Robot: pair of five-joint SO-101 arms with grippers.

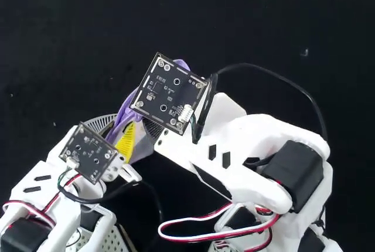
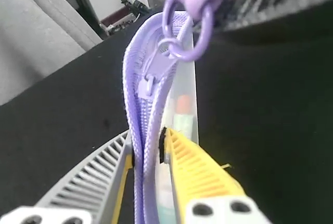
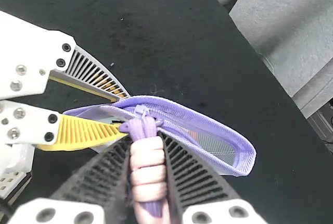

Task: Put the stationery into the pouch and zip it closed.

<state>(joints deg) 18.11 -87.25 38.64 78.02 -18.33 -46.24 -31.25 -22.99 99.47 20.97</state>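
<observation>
Closest to the left wrist camera, the left end effector [image 2: 147, 148] is closing on the pouch [image 2: 134, 73]. Its grey and yellow fingers [image 2: 197, 172] stand on both sides of the purple zip edge at one end, with the zip side turned up over the black tabletop [image 1: 281, 41]. Whether the pouch's base touches the tabletop cannot be told. Through the clear side wall you can make out stationery [image 2: 180, 110] inside the pouch. Treat the loading step as done, as far as the views allow a judgement.

Next along the zip, the slider [image 2: 149, 84] sits a short way from the left end effector's fingers. Between fingers and slider the two tapes lie together, so that stretch appears zipped. Beyond the slider, the right wrist view shows the purple rim spreading into a loop toward the far end. From this, most of the mouth appears unzipped.

At the right, the right end effector [image 3: 145, 139] is clamped on the pull charm [image 3: 148, 169]. The charm joins the slider through a purple ring [image 2: 206, 28].

Remaining for you: draw the slider along the zip to the far end while the left end effector anchors the pouch. Then release both.
</observation>
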